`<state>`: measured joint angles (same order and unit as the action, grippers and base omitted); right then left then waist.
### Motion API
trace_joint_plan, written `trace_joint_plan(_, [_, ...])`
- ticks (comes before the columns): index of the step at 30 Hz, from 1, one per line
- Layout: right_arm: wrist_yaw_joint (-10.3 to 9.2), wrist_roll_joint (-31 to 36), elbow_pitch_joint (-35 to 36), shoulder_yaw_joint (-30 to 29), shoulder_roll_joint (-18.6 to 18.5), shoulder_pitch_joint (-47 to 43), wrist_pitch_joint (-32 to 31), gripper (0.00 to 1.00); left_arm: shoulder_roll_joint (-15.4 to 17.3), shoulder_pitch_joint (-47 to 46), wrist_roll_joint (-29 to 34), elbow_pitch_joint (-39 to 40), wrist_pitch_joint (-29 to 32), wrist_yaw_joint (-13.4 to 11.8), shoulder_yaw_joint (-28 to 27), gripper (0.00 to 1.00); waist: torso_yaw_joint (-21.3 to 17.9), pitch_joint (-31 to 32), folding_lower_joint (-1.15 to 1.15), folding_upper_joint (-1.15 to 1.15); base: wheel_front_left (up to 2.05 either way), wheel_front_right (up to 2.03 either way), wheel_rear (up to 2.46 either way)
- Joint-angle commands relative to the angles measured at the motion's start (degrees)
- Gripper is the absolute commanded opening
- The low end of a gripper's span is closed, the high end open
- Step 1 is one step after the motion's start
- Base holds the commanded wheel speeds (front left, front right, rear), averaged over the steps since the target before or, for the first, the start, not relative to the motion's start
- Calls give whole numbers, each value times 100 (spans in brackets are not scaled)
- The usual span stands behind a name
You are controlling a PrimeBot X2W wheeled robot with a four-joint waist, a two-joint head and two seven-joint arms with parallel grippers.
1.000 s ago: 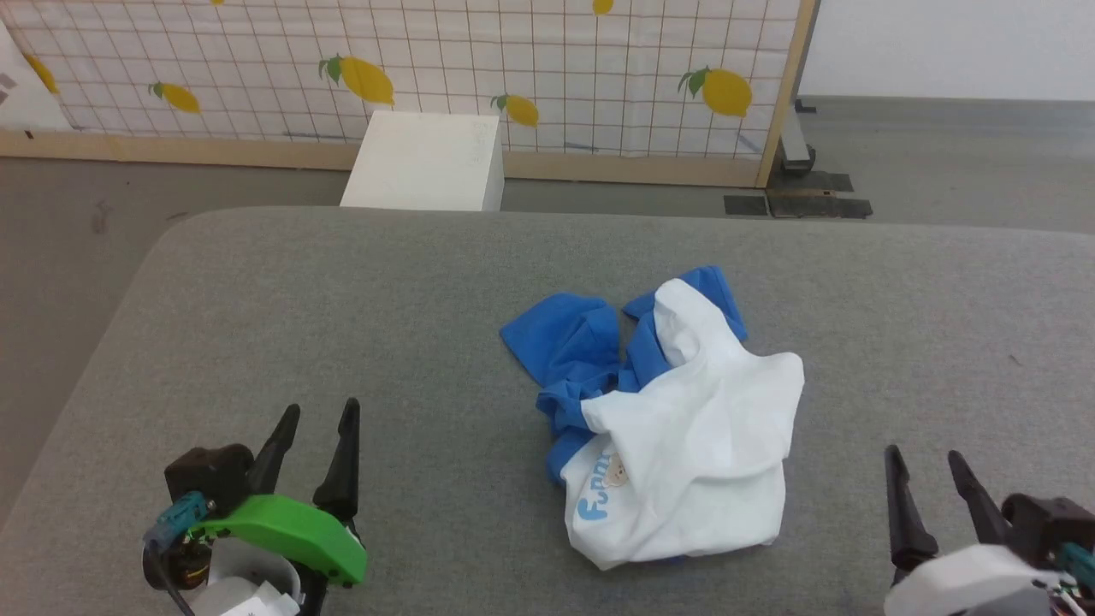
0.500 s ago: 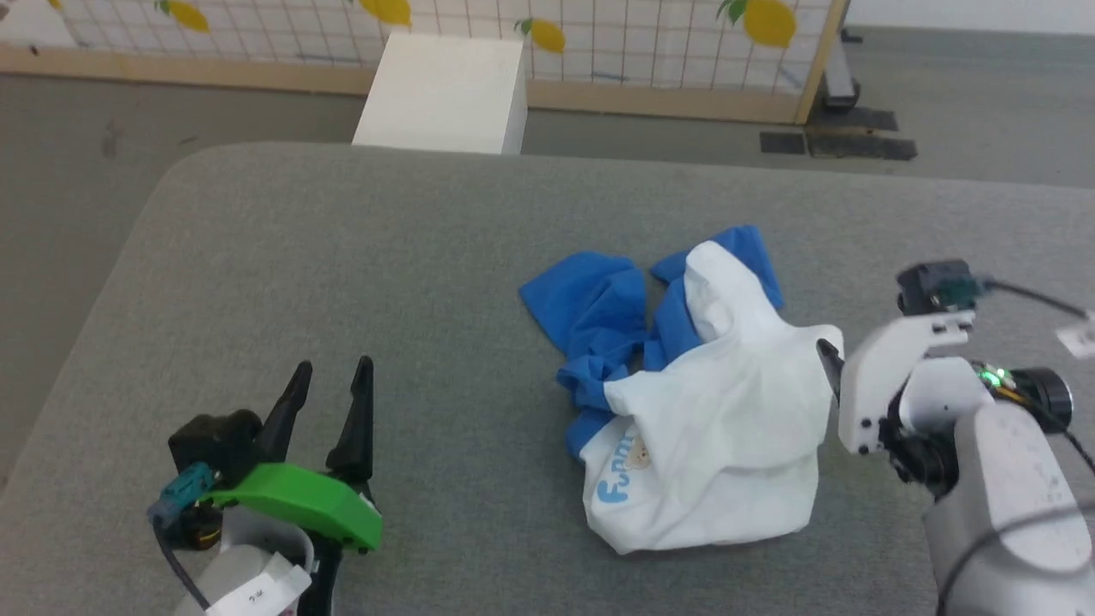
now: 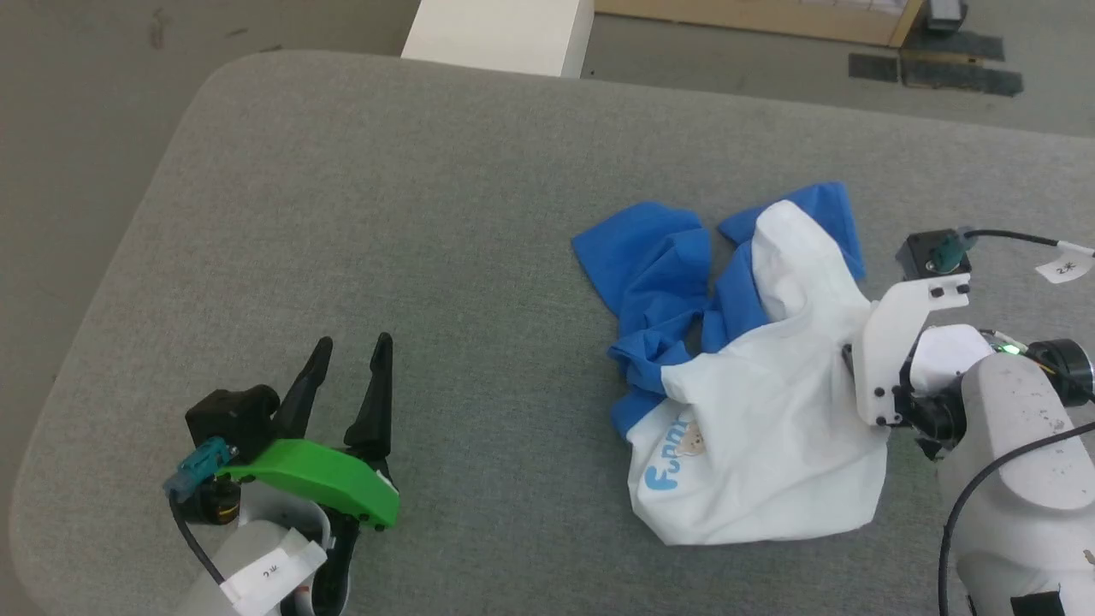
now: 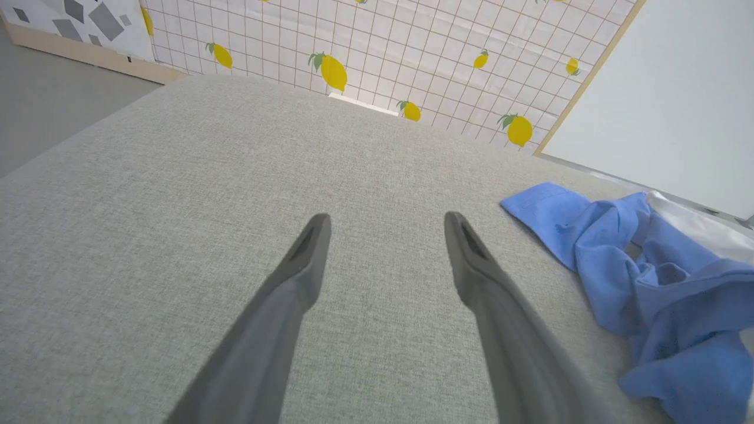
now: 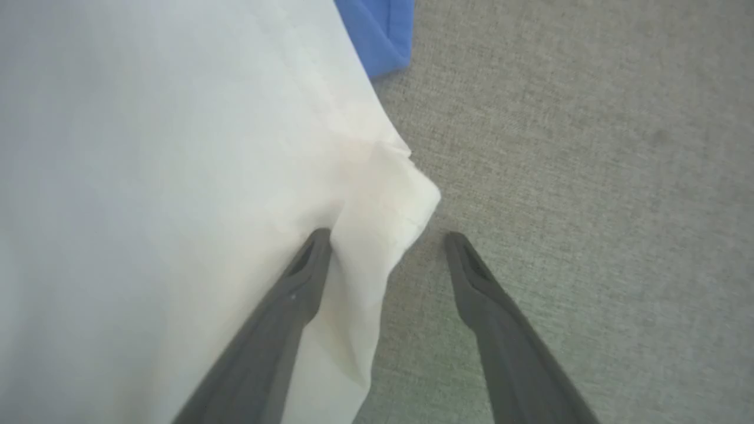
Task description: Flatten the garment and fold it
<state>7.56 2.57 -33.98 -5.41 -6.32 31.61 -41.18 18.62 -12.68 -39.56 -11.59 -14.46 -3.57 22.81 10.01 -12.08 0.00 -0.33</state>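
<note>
Grey padded fabric covers the table, and low over it the right gripper has its fingers spread, with a white corner of the shirt lying loose in the gap against one finger and the other finger over bare fabric. Inward from that gripper the shirt lies in a crumpled heap, white body nearest and blue sleeves bunched on the far side. The left gripper, fingers likewise apart and holding nothing, hangs over bare table well apart from the heap, the sleeves ahead to its right and a lemon-print screen beyond.
</note>
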Motion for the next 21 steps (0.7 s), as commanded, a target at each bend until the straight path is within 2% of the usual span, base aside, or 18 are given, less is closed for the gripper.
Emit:
trace_joint_plan(1, [-8, -55, -154, 31, 26, -42, -10, 90, -23, -109, 49, -30, -29, 32, -29, 100, 69, -94, 0, 33, 0, 0, 0])
trace_joint_plan(2, [-8, -87, -182, 51, 19, -43, 20, 38, -31, -117, 52, -51, -31, 40, -36, 100, 59, -99, 0, 33, 0, 0, 0])
trace_joint_plan(3, [-8, -142, -184, 44, 20, -33, 92, 4, -41, -124, 56, -66, -33, 44, -43, 100, 46, -96, 0, 33, 0, 0, 0])
trace_joint_plan(4, [-8, -201, -200, 54, 7, -18, 150, 0, -56, -127, 56, -84, -35, 50, -50, 100, 23, -81, 0, 33, 0, 0, 0])
trace_joint_plan(8, [-8, -505, -81, -79, -92, 105, 544, 0, -93, -103, 52, -148, -40, 81, -78, 100, -84, 40, 0, 33, 0, 0, 0])
trace_joint_plan(13, [-8, -744, 371, -707, -444, 123, 1058, 0, -132, -21, 19, -195, -45, 115, -115, 100, -198, 250, 0, 33, 0, 0, 0])
trace_joint_plan(18, [-8, -532, 675, -1852, -896, -336, 1001, 0, -140, 70, 8, -189, -47, 134, -138, 100, -262, 403, 0, 33, 0, 0, 0])
trace_joint_plan(21, [-8, -216, 799, -2707, -872, -739, 847, 0, -144, 109, 0, -199, -48, 143, -130, 100, -266, 475, 0, 33, 0, 0, 0])
